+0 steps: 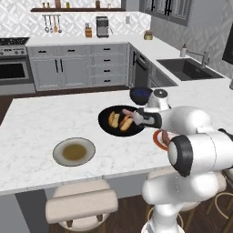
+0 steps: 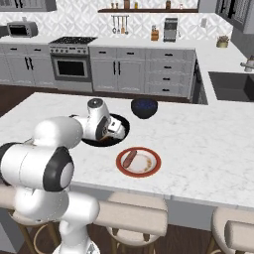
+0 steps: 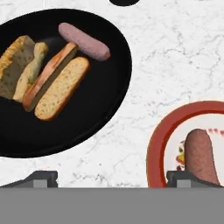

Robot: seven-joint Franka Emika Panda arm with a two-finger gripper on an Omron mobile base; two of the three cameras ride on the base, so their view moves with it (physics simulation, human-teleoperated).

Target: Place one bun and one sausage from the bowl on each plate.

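White counter (image 1: 32, 127) holds the black bowl (image 3: 105, 100) of buns, with the wide-open, empty tool (image 3: 112, 179) just beside it.

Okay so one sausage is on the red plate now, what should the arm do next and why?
Probably reach back over the black bowl and come down on a bun. The red plate holds a sausage but no bun, the grey plate has neither, and the gripper is open and holds nothing. The bowl has buns and another sausage left.
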